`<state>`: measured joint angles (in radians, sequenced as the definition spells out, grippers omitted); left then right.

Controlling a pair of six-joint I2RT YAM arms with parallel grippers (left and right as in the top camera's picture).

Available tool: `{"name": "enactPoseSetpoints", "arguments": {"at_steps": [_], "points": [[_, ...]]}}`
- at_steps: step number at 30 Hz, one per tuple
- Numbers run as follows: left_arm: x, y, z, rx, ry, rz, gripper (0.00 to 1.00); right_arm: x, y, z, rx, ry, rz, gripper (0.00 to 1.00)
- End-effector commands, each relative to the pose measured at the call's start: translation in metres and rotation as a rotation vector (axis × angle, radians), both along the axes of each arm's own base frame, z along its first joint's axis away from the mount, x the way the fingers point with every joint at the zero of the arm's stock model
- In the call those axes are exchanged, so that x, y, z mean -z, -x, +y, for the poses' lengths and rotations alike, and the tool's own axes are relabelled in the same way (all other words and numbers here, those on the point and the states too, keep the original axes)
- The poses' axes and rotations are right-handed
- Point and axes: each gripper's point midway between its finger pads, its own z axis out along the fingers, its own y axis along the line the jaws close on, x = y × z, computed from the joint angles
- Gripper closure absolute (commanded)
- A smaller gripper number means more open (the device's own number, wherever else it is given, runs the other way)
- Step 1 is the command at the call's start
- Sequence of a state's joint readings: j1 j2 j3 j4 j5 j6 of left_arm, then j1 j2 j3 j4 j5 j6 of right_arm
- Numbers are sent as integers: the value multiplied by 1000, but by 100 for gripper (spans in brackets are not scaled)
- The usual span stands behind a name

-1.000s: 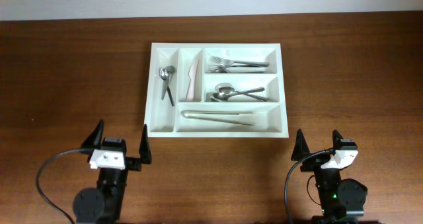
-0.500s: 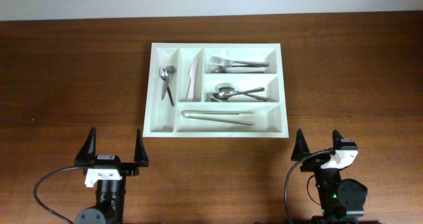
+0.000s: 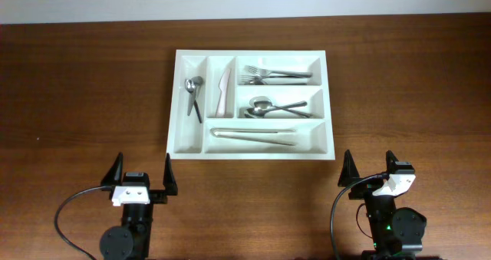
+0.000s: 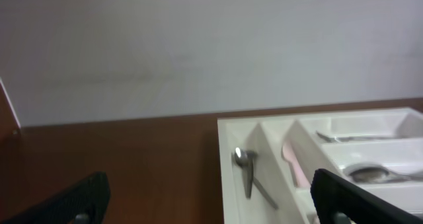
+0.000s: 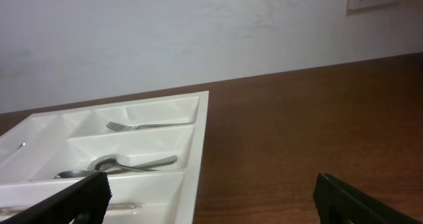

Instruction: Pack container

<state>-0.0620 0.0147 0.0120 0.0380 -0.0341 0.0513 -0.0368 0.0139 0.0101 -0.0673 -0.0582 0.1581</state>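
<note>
The container (image 3: pixel 330 114), a white cutlery tray, lies on the table's middle. It holds a small spoon (image 3: pixel 193 91), a pale knife (image 3: pixel 223 90), forks (image 3: pixel 276 76), spoons (image 3: pixel 275 106) and tongs (image 3: pixel 253 136), each kind in its own compartment. My left gripper (image 3: pixel 143 170) stands open, with nothing in it, in front of the tray's near-left corner. My right gripper (image 3: pixel 369 168) is open and holds nothing, off the near-right corner. The left wrist view shows the container (image 4: pixel 228 158) ahead to the right, partly behind the right finger. In the right wrist view the container (image 5: pixel 198 151) lies to the left.
Brown wooden table (image 3: pixel 84 83) stretches to both sides of the tray. A pale wall (image 5: pixel 198 32) rises behind the table's far edge. Black cables (image 3: pixel 69 206) loop by both arm bases at the near edge.
The left gripper dropped back toward the near edge, then came slightly forward and right, now squared to the tray. The right arm and the cutlery have not moved.
</note>
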Motion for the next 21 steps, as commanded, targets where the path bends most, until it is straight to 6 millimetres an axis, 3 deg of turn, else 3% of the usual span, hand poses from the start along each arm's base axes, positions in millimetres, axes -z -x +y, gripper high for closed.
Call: {"name": "enactPoseSetpoints", "arguments": {"at_steps": [1,3,21], "points": [[12,0,2,-9,11,46,1,2,0,1,-7,-5,2,1],[30,1,2,-9,7,118,1,2,0,1,-7,-5,2,1],[29,1,1,-1,7,115,1,2,0,1,-7,-5,2,1]]}}
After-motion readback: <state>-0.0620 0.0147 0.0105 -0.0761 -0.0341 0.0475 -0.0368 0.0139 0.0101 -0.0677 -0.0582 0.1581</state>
